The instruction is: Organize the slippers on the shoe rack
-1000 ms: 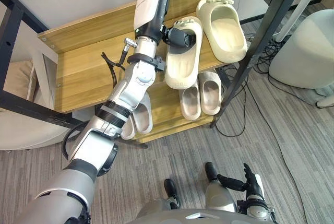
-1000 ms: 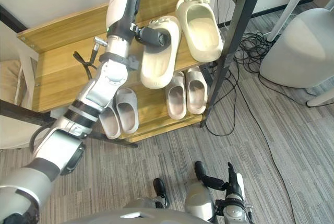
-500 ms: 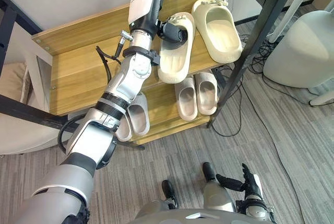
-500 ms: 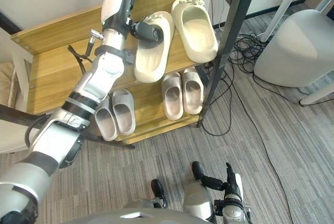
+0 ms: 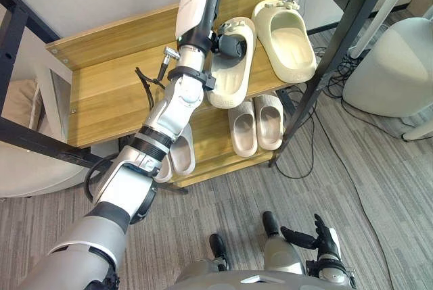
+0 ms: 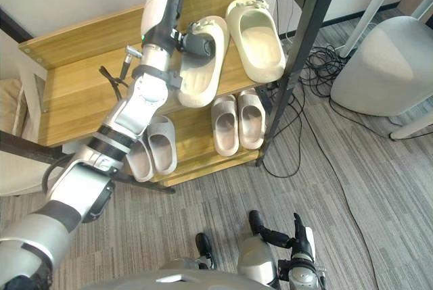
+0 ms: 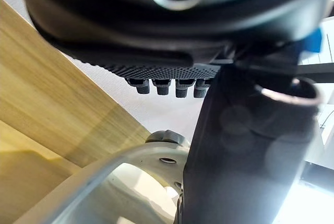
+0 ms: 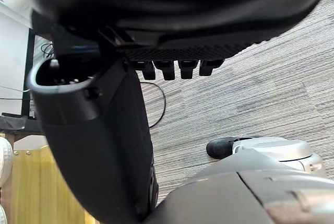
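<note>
Looks like the placing step to me. The left hand (image 5: 231, 45) has a cream slipper (image 5: 233, 82) up at the top shelf (image 5: 111, 94), just beside its mate (image 5: 285, 33), which already lies flat there. The thumb is in the slipper's opening, with the fingers straight outside it, so it's a real hold, not just a nudge.

The toe end is over the board, but the heel hangs past the front edge and it sits a bit skewed to its mate. I can't tell if it's fully resting yet.

My guess for the next move is to push it further back, square it up with the mate, then let go without dragging it out again.

The arm is stretched way up and forward, with the hand turned in toward the mate. A beige pair (image 5: 258, 124) and a grey pair (image 5: 177, 157) sit on the lower shelf (image 5: 215, 136). The right hand (image 5: 323, 232) hangs low, fingers loose, holding nothing.
</note>
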